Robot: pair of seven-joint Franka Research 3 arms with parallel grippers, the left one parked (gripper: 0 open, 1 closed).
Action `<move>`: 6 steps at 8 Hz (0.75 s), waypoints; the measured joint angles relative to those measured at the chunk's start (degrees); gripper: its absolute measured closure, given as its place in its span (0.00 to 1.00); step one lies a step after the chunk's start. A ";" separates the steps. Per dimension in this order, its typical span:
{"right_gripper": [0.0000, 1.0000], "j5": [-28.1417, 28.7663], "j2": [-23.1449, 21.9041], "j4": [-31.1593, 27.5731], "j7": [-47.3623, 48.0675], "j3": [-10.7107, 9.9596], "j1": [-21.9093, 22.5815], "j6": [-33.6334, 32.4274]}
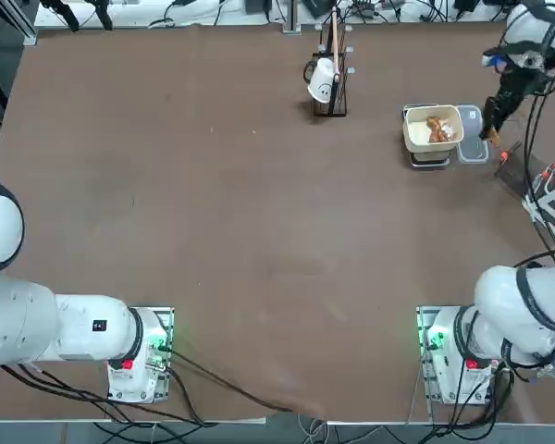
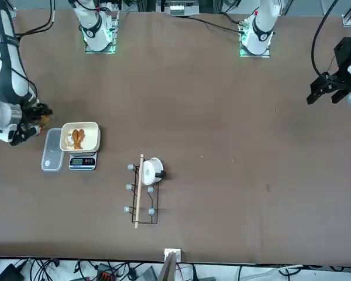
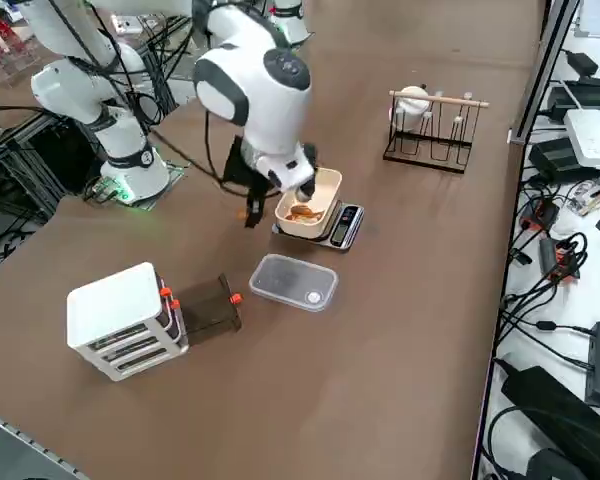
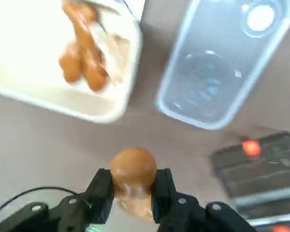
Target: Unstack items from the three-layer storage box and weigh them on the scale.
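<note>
Right end effector (image 4: 131,191) clamped on brown bun (image 4: 133,169); best carried over cream tub (image 4: 63,101) centre, lowered, then released gently beside sausages (image 4: 84,58).

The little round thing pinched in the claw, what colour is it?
Golden brown: the bun-shaped piece in the right claw, seen best in the wrist view.

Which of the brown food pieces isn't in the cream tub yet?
The round bun-shaped piece, clamped in the right gripper above the bare table beside the cream tub. The other brown pieces already lie inside that tub.
</note>
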 joint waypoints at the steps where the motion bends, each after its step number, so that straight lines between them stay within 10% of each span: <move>1: 0.57 2.48 0.67 0.02 5.83 0.33 2.06 0.76; 4: 0.56 5.63 3.43 0.25 16.86 0.45 6.78 7.75; 6: 0.24 5.63 4.13 0.85 18.17 0.09 6.67 8.49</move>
